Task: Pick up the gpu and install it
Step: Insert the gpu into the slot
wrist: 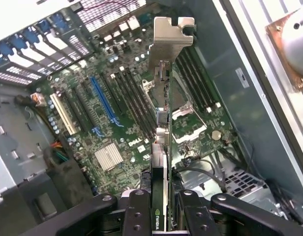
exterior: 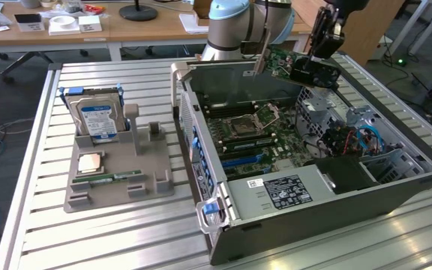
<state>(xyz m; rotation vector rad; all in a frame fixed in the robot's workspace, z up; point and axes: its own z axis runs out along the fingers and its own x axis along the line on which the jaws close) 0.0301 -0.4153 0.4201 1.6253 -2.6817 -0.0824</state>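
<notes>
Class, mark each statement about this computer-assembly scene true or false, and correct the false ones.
1. The fingers clamp the gpu above the open computer case. True.
2. The gpu is seated in a slot. False: it hangs clear above the motherboard.
3. The hard drive lies inside the case. False: it stands upright in the grey holder, outside the case, on the exterior view's left.
4. The long blue slot on the motherboard has no card in it. True.

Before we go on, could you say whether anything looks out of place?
Nothing looks damaged or spilled. The graphics card hangs tilted in the hand above the open computer case, not yet seated.
</notes>
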